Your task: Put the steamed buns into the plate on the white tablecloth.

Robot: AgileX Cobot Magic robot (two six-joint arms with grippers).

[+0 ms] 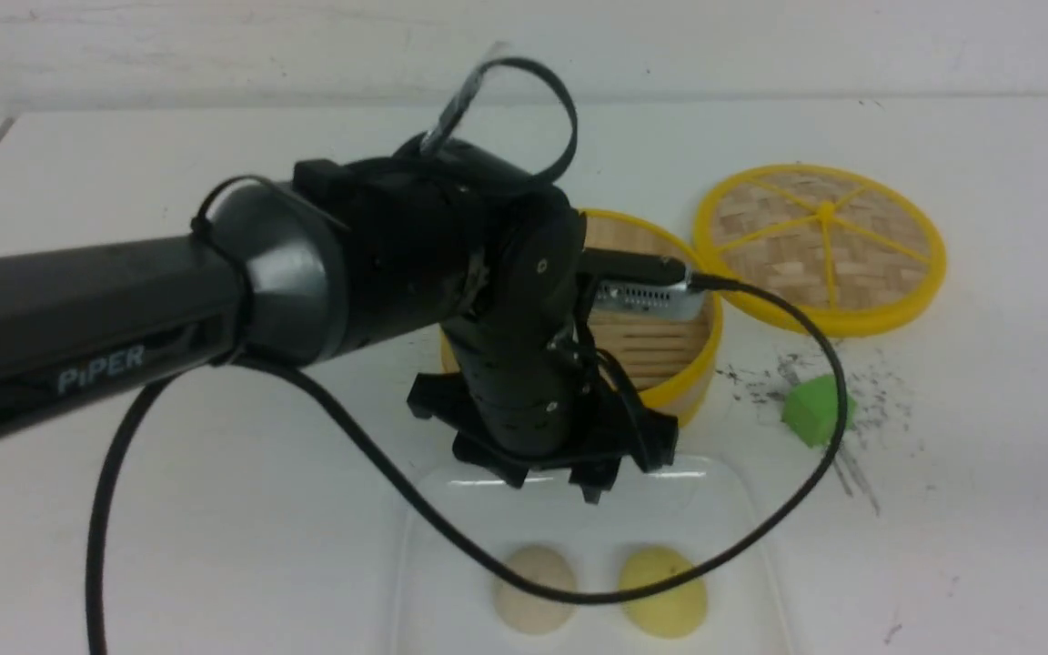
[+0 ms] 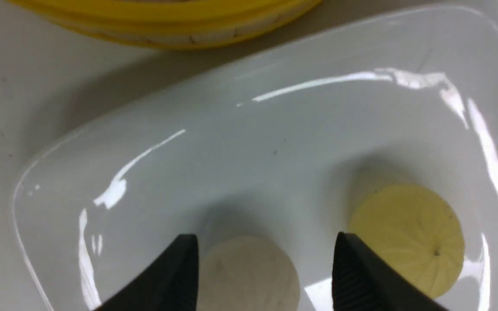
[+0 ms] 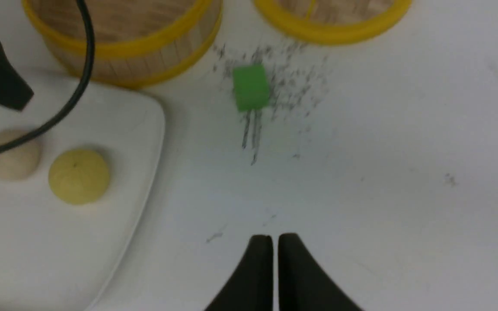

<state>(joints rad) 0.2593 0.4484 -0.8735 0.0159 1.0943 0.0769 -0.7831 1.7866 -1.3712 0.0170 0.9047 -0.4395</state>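
The cream bun and the pale yellow bun lie side by side in the glossy white plate on the white tablecloth. My left gripper hovers open and empty above the plate's far part. In the left wrist view the gripper has its jaws wide apart above the cream bun, with the yellow bun beside it in the plate. My right gripper is shut and empty over bare tablecloth, to the right of the plate. It is out of the front view.
The yellow-rimmed bamboo steamer stands just behind the plate, partly hidden by the left arm. Its woven lid lies to the right. A green cube sits on scribble marks right of the steamer. A black cable loops over the plate.
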